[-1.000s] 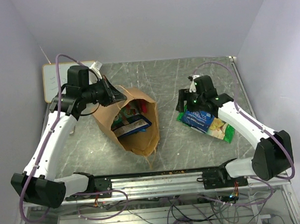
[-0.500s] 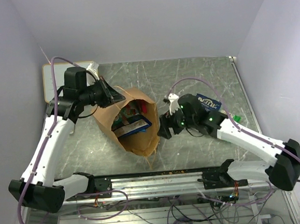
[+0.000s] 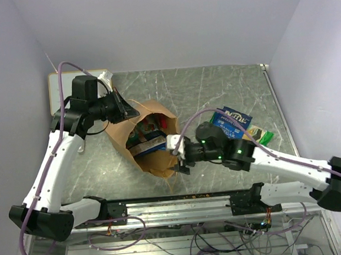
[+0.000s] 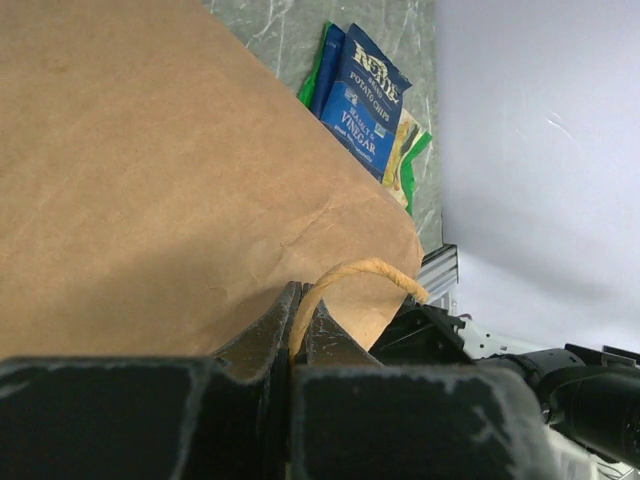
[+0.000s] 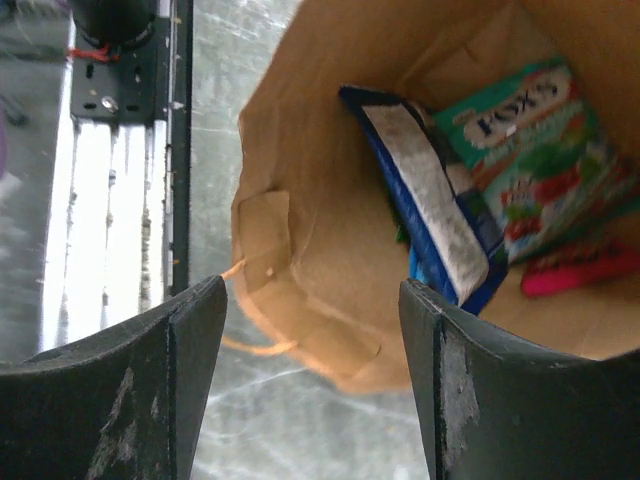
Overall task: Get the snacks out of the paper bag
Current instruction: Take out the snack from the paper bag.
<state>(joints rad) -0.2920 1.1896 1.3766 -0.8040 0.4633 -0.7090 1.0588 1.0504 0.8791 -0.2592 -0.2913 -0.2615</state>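
The paper bag [image 3: 122,138] gapes toward the right tool [image 3: 180,160].

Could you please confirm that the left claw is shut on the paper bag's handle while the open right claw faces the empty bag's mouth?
Not empty: the right wrist view shows a blue packet and a teal packet inside the paper bag. The rest is right.

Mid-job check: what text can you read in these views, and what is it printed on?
"POTATO CHIPS", "VINEGAR": blue packet lying outside the paper bag.
"FOX'S": teal packet inside the bag.
Blue-and-white packet in the bag: print too blurred to read.
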